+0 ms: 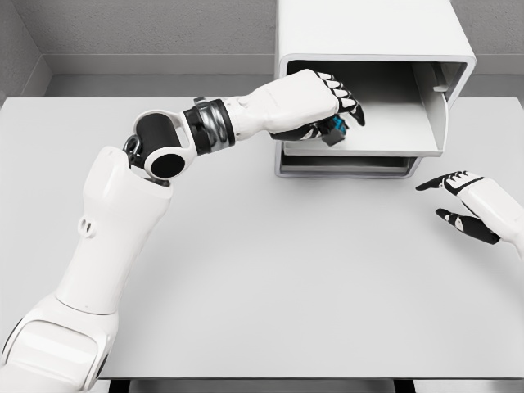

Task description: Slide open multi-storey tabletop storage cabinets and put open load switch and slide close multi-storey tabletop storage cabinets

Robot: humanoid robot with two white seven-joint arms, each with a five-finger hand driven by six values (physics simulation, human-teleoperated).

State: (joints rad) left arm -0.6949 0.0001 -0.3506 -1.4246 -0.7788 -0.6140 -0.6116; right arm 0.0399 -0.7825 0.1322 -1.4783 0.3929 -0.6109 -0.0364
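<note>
A: Grey walls, a pale grey table [270, 278], and the white cabinet [368, 49] at its far edge with its upper drawer [393, 123] pulled out.

B: The load switch [335, 131]?

A: At that drawer's left front, pinched in the left hand [315, 102]. It looks small, rigid and light; grip its dark body.

B: The right hand [467, 205]?

A: Spread, empty, right of the cabinet.
</note>
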